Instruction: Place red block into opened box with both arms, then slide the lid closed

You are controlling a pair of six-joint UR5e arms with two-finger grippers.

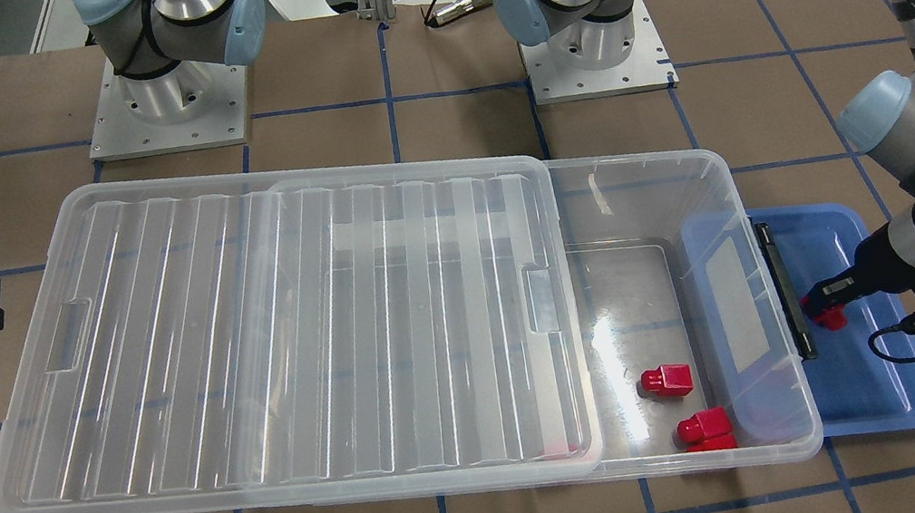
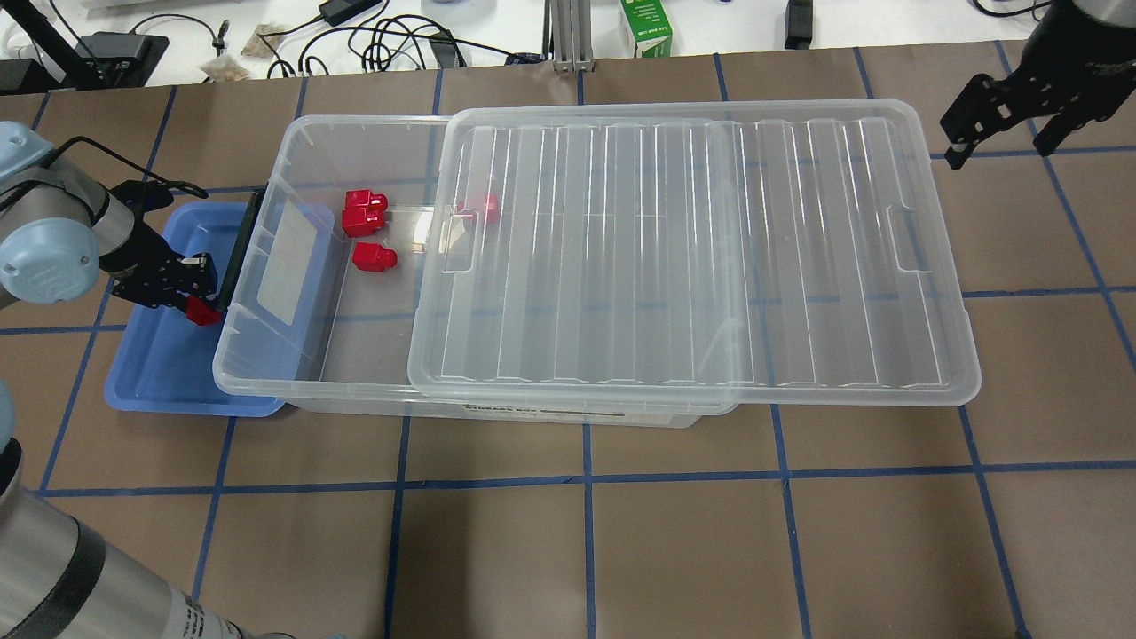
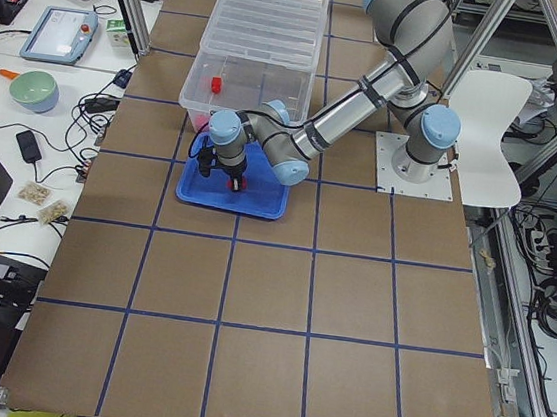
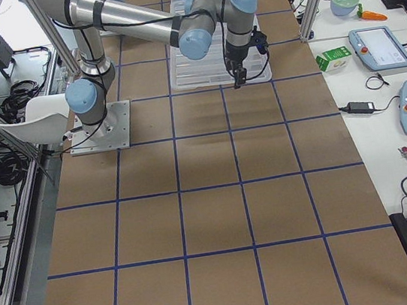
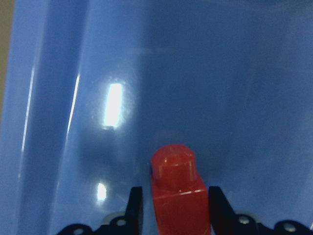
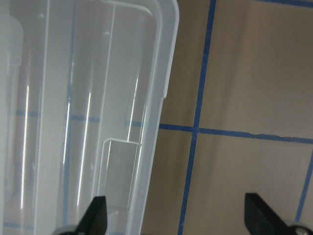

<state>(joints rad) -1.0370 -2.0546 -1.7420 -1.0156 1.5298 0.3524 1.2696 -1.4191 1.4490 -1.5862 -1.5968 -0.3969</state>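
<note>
The red block (image 5: 174,171) sits closest to the left wrist camera, stub end pointing away. The left claw (image 5: 176,200) is closing on it, one black finger (image 5: 135,203) to each side. The blue tray (image 5: 220,73) fills the view beneath it. Whether the block touches the tray floor cannot be told.

In the overhead view, the claw and block are over the tray's 3 o'clock side, just beside the black bar (image 2: 238,244) on the short end of the box (image 2: 293,142). The tray lies at 9 o'clock from the box, partly tucked under that end.

The box rests lengthwise on the desk (image 2: 568,532). The lid (image 2: 692,257) lies on top, slid toward 3 o'clock. It overhangs that end and leaves the 9 o'clock end open. On the open floor lie two more blocks (image 2: 374,257), at about 2 o'clock from the one in the tray. One sits against the far wall and the other a little nearer.

The right claw (image 2: 1003,124) hovers over the desk at 2 o'clock from the lid, apart from it. Its fingers (image 6: 98,215) are spread wide with nothing between them.
</note>
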